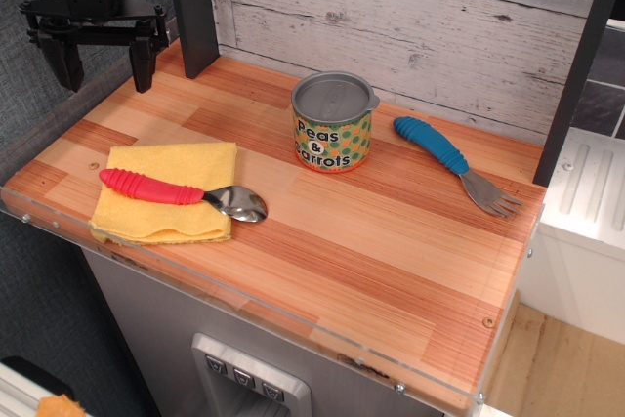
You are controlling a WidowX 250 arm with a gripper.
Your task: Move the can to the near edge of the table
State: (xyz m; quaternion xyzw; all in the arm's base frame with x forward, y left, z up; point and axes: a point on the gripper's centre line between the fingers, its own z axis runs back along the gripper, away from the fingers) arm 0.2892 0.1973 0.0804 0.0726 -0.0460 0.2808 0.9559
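The can [333, 122] stands upright toward the back middle of the wood-plank table [371, 261]. It has a grey lid, a green-and-yellow dotted "Peas & Carrots" label and an orange bottom rim. My gripper [105, 63] hangs open and empty above the table's far left corner, well to the left of the can. Its two black fingers [145, 63] point down.
A folded yellow cloth [166, 192] lies at the left front with a red-handled spoon [181, 192] across it. A blue-handled fork [454, 163] lies right of the can. A dark post [192, 7] stands behind the gripper. A whitewashed plank wall [420, 26] backs the table.
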